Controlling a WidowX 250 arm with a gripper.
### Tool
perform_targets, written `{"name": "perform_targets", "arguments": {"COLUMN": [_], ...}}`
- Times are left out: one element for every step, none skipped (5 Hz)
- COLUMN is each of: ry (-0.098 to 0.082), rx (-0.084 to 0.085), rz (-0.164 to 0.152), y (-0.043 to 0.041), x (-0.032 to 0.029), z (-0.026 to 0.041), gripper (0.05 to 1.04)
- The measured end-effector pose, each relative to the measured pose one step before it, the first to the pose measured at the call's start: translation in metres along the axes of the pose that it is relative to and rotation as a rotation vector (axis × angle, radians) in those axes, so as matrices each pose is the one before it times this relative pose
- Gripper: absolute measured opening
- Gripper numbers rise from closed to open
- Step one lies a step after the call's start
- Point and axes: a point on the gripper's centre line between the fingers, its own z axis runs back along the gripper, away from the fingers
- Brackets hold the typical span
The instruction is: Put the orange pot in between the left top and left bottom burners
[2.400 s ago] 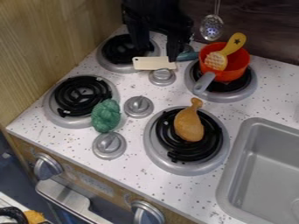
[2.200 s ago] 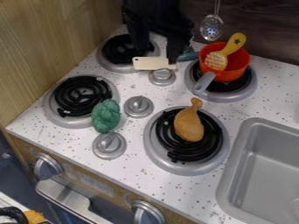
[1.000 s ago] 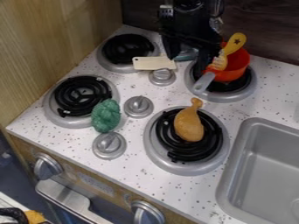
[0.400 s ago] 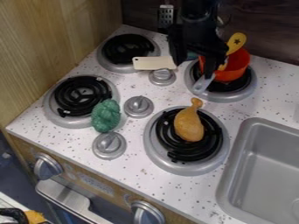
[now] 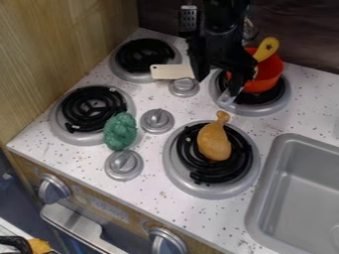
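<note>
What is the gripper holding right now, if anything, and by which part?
Nothing: the gripper is open, its fingers apart, near the handle of the orange pot, which sits on the back right burner.

Dk wood-look back wall [image 5: 298,32].

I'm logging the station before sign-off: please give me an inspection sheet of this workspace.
Surface: speckled white stovetop, four burners.
Job's things: orange pot on the top right burner; left top burner and left bottom burner hold no pot.
Clutter: yellow utensil in the pot; drumstick on the bottom right burner; green toy at the left bottom burner's edge; cream piece by the left top burner.
Hand: fingers apart, near the pot's handle.
Cables: nothing seen.
Surroundings: wooden panel, gray sink.
</note>
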Motion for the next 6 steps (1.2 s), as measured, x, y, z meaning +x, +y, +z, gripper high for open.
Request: {"name": "perform_targets", "arguments": {"ry": [-0.0332, -0.0520, 0.0121, -0.0120, -0.0125, -0.0140], "rx": [-0.0143, -0.0197, 0.0020, -0.0286, 0.0069, 0.0157], "rz": [0.0562, 0.0301, 0.0004, -0.0382, -0.0120, 0.0075], "y": [-0.00373, -0.00286, 0.00012, -0.00275, 0.00595, 0.00200], "x": [-0.00581, -0.00245, 0.00177, 0.00087, 0.00537, 0.00201], "z": [-0.00867, -0.00771, 0.00267, -0.00875, 0.00018, -0.00097], "gripper": [1.000, 1.000, 1.000, 0.964, 0.688, 0.419]}}
